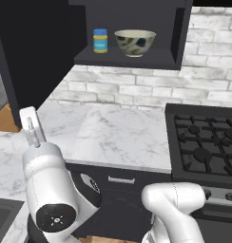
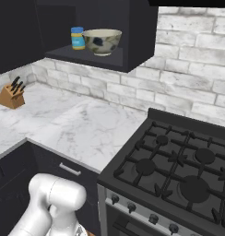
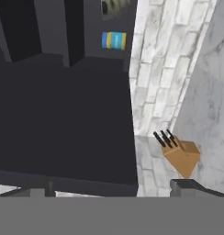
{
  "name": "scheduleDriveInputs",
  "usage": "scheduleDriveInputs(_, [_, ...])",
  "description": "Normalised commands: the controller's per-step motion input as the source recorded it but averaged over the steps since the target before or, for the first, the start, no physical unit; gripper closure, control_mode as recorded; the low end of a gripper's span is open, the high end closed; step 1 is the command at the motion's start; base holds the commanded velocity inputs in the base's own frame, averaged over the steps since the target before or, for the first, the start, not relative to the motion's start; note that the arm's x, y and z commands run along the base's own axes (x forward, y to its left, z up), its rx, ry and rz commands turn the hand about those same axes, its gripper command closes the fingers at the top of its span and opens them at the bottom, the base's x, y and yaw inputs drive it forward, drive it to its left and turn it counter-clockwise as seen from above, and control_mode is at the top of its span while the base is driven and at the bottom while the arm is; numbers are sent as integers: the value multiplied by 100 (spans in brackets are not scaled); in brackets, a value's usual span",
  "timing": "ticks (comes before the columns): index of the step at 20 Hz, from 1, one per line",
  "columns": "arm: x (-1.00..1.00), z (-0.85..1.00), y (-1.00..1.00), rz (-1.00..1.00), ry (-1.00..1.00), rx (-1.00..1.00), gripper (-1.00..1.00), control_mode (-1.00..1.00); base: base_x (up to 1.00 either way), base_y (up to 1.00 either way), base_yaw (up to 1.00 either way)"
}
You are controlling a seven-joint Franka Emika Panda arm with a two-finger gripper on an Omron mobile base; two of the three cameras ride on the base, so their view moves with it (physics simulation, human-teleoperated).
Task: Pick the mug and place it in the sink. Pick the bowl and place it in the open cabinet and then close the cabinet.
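Note:
The bowl (image 1: 135,42) (image 2: 102,40), pale with dark leaf marks, stands upright on the shelf of the open cabinet (image 1: 127,58) (image 2: 133,41). Its edge also shows at the top of the hand view (image 3: 114,5). My gripper (image 3: 111,189) is open and holds nothing. It faces the dark cabinet door (image 3: 63,119), well short of the shelf. That open left door (image 1: 37,52) stands out over the counter. The mug is out of view. A dark recessed corner, seemingly the sink (image 1: 3,213), lies at the lower left.
A blue and yellow jar (image 1: 100,41) (image 2: 78,38) (image 3: 114,40) stands left of the bowl on the shelf. A knife block (image 2: 11,96) (image 3: 180,156) sits in the counter's corner. A gas stove (image 1: 206,142) (image 2: 179,170) lies right of the marble counter (image 1: 108,133).

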Motion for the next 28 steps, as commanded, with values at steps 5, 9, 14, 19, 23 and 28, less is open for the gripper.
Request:
scheduleDriveInputs(5, [19,-2,56,-1,0,0,-100,-100,0,0,0])
scheduleDriveInputs(9, [24,0,46,-1,0,0,-100,-100,0,0,0])
scheduleDriveInputs(14, [30,-2,38,-3,0,0,-100,-100,0,0,0])
scheduleDriveInputs(19, [23,-21,53,-4,0,1,-100,-100,0,0,0])
scheduleDriveInputs(23, [28,-22,45,-5,0,2,-100,-100,0,0,0])
scheduleDriveInputs(28, [40,-23,28,-9,0,3,-100,-100,0,0,0])
